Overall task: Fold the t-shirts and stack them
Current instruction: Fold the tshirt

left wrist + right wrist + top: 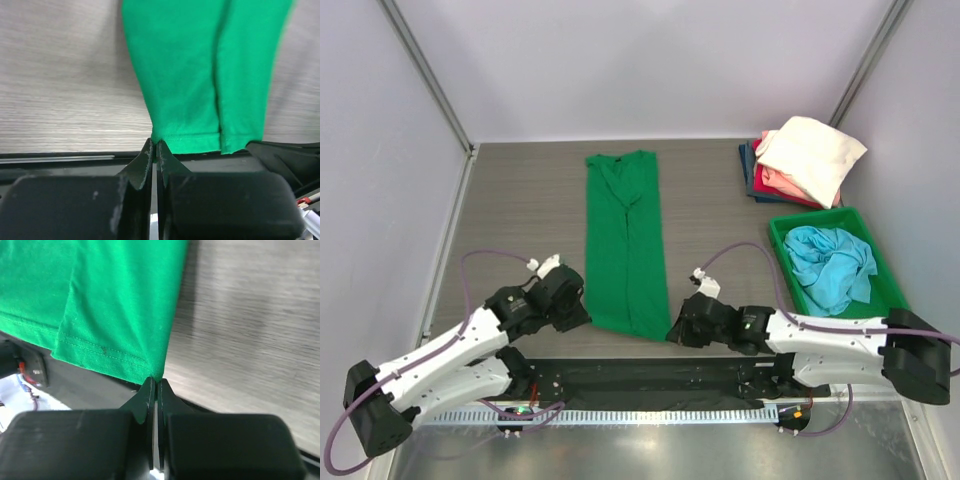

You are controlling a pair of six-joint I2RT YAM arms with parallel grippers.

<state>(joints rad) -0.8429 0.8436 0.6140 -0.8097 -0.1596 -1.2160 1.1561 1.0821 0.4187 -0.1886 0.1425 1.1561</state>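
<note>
The bright green t-shirt (625, 240) lies folded into a long narrow strip down the middle of the table, neck end far, hem near. My left gripper (582, 312) is shut on the hem's left corner (156, 141). My right gripper (672, 332) is shut on the hem's right corner (156, 376). The hem is held up just short of the table's near edge. A light blue t-shirt (830, 262) lies crumpled in the green bin (780, 243). A cream t-shirt (812, 155) tops a stack of pink-red (775, 182) and navy (749, 165) ones at the far right.
The green plastic bin stands at the right, close beside my right arm. The stack sits behind it in the far right corner. A black strip (650, 375) runs along the table's near edge. Walls close the table on three sides.
</note>
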